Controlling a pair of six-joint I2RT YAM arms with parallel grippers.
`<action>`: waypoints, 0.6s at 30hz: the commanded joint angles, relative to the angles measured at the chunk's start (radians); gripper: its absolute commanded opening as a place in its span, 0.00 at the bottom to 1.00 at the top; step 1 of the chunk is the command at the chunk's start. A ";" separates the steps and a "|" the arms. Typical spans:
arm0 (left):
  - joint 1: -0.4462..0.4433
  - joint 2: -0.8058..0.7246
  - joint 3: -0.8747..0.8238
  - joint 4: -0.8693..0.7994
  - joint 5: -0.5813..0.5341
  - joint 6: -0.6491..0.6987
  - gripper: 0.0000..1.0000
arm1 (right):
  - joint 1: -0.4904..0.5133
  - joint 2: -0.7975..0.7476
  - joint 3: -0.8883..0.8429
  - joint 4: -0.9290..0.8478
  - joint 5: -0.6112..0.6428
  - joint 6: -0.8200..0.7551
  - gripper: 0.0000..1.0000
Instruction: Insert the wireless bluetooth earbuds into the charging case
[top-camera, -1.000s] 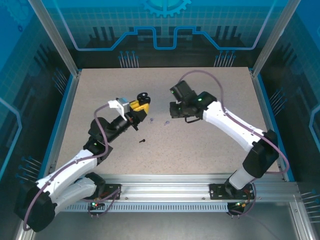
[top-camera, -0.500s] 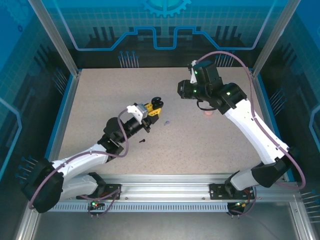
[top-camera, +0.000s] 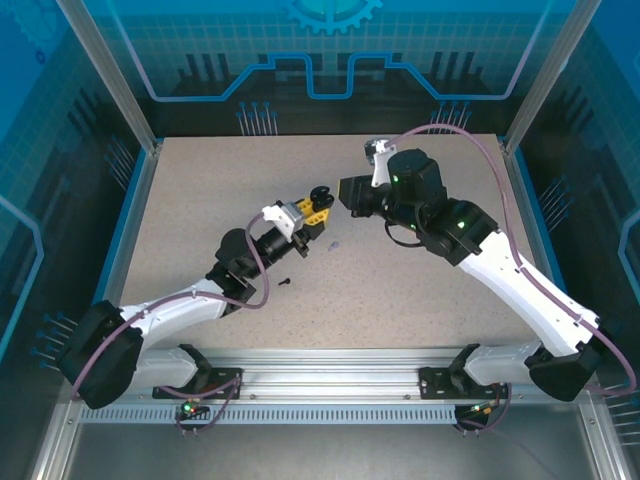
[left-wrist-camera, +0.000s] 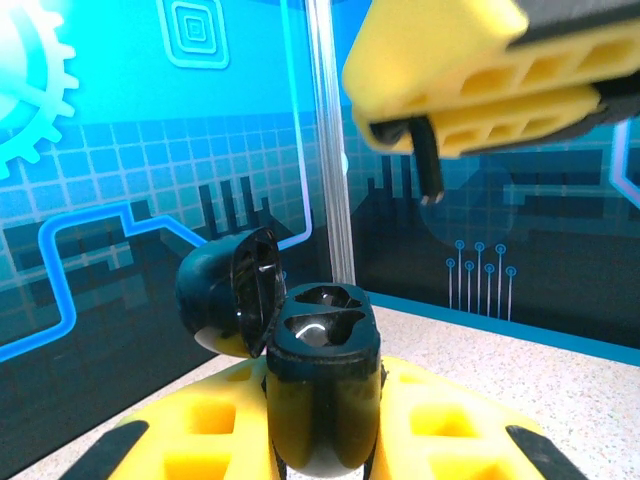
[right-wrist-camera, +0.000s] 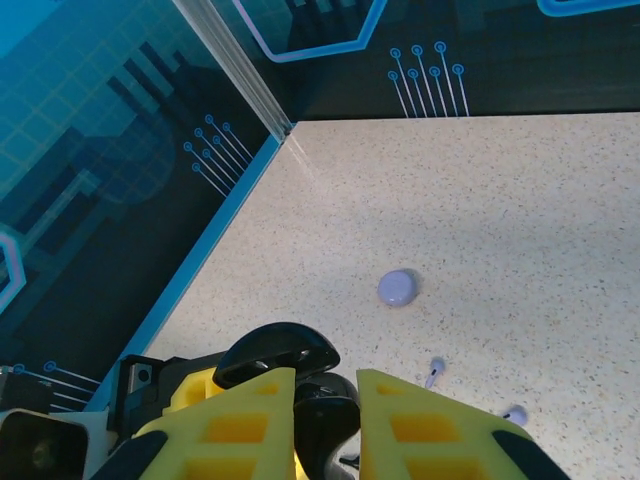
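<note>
**Black earbud poised over open black case, mid-air at table centre**

Left arm lies low, stretched from the near-left corner toward the middle. The left gripper (top-camera: 308, 209) has its yellow fingers clamped on the black charging case (left-wrist-camera: 320, 385), held upright off the table with the lid (left-wrist-camera: 232, 290) flipped open to one side. Both sockets look unfilled.

Right arm arches up from the near-right corner, wrist bent back toward the left arm. The right gripper (top-camera: 346, 193) faces the case, just beside it. Its jaws are pinched on a black earbud (left-wrist-camera: 427, 168), with the stem poking out below the yellow fingers (left-wrist-camera: 470, 125).

The earbud hangs above and slightly to the side of the open case, near it but not touching.

The table (top-camera: 420, 300) is speckled beige, boxed in by blue printed walls (top-camera: 330, 60) and aluminium posts. Two lilac earbuds (right-wrist-camera: 432, 372) lie on it, apart from each other, with a lilac round case (right-wrist-camera: 398, 288) nearby. A second black earbud (top-camera: 285, 282) lies beside the left forearm.
</note>
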 joint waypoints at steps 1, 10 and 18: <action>-0.011 0.014 0.039 0.060 0.009 0.011 0.00 | 0.019 -0.024 -0.052 0.147 -0.004 -0.033 0.19; -0.016 0.027 0.042 0.053 0.013 0.009 0.00 | 0.032 -0.023 -0.105 0.230 -0.019 -0.039 0.19; -0.017 0.028 0.052 0.045 0.013 0.007 0.00 | 0.032 -0.008 -0.107 0.238 -0.026 -0.037 0.19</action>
